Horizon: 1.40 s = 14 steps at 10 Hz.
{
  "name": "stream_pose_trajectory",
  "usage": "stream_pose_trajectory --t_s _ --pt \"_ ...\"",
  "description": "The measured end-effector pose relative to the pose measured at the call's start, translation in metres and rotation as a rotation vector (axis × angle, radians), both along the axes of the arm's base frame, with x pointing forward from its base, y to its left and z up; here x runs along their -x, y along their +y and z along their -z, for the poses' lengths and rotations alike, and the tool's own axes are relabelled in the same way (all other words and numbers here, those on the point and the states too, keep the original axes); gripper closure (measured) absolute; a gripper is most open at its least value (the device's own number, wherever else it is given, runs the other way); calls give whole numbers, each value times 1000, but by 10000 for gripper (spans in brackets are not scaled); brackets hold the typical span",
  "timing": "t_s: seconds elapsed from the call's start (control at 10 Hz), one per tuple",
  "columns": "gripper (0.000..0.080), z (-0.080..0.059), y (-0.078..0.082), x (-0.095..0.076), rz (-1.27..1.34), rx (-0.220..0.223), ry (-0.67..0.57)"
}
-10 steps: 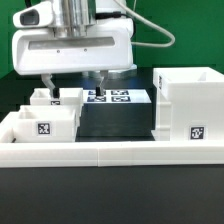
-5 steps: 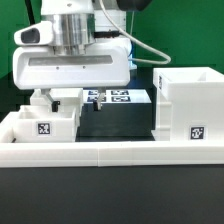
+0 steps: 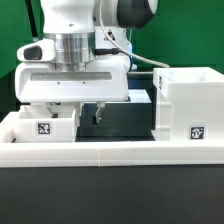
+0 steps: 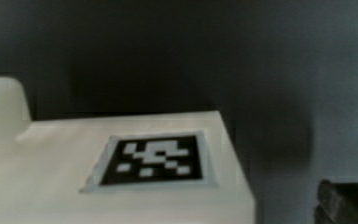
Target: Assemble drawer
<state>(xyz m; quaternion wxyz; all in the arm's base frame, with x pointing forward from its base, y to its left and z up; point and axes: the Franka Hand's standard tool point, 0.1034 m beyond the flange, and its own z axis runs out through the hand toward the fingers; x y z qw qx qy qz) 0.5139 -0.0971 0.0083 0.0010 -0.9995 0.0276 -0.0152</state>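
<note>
A small white drawer part [image 3: 45,124] with a marker tag stands at the exterior view's left. A larger white open box [image 3: 186,104] with a tag stands at the right. My gripper [image 3: 72,112] is low over the small part and open. One finger [image 3: 98,113] hangs over the black mat just right of the part. The other finger reaches into the part's open top. In the wrist view the part's white top with its tag [image 4: 155,160] fills the lower left of the frame, with one dark fingertip [image 4: 350,203] at the edge. Nothing is held.
A long white wall [image 3: 110,153] runs across the front of the work area. The black mat [image 3: 120,122] lies between the two white parts. A strip of the marker board [image 3: 141,98] shows behind the gripper body.
The gripper has come down from above the marker board to the level of the small part. Its body now covers most of the marker board. The parts have not moved.
</note>
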Motion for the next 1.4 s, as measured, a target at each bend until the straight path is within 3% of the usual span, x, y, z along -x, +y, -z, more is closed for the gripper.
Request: stream_pose_trajectory --t_s 0.3,0.5,0.6,0.7,0.8,0.9,1.4 --pt "151 2 4 0 -6 1 -1" --pt "410 2 3 0 -6 1 0" --pt "410 2 3 0 -6 1 0" --pt "579 2 3 0 -6 0 0" --pt "579 2 3 0 -6 0 0" --pt "752 2 3 0 -6 0 0" --pt "758 2 3 0 -6 0 0"
